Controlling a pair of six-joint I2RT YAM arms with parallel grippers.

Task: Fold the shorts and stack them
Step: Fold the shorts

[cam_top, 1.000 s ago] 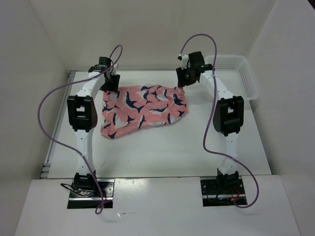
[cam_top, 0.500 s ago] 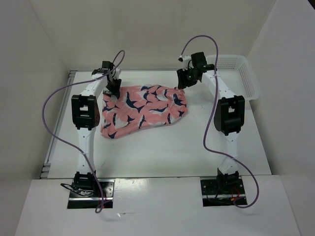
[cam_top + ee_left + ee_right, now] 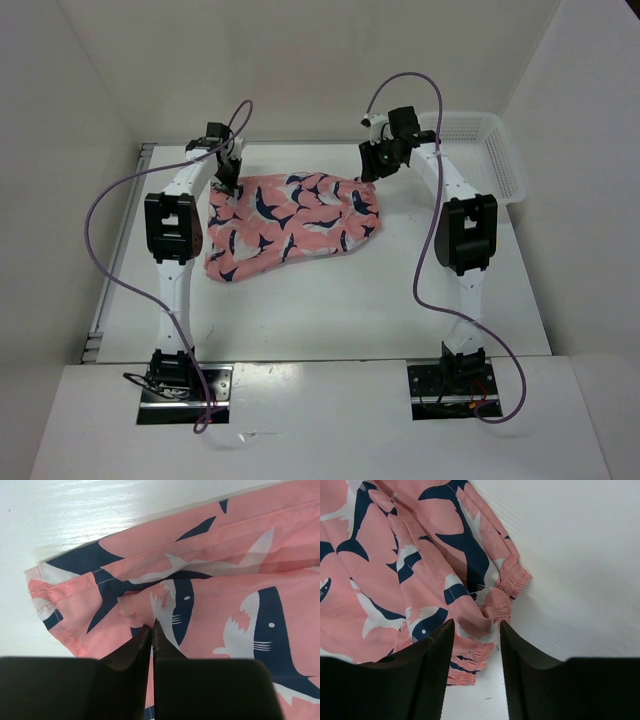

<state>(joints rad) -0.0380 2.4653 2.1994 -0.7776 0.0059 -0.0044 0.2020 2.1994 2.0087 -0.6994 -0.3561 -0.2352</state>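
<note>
The shorts (image 3: 290,225), salmon-pink with navy-and-white fish shapes, lie spread and rumpled on the white table toward the back. My left gripper (image 3: 228,180) is at their far left corner. In the left wrist view its fingertips (image 3: 151,625) are shut on a small raised pinch of the cloth (image 3: 225,580) near the hemmed corner. My right gripper (image 3: 372,170) is at the shorts' far right end. In the right wrist view it (image 3: 476,627) stands open, its jaws hovering above a bunched fold by the gathered elastic waistband (image 3: 512,577), not closed on it.
A white mesh basket (image 3: 508,160) stands at the back right corner of the table, just behind the right arm. White walls close in the back and both sides. Purple cables loop off both arms.
My left gripper moved down onto the shorts' corner and closed on the cloth. The right gripper barely shifted and stays open.
</note>
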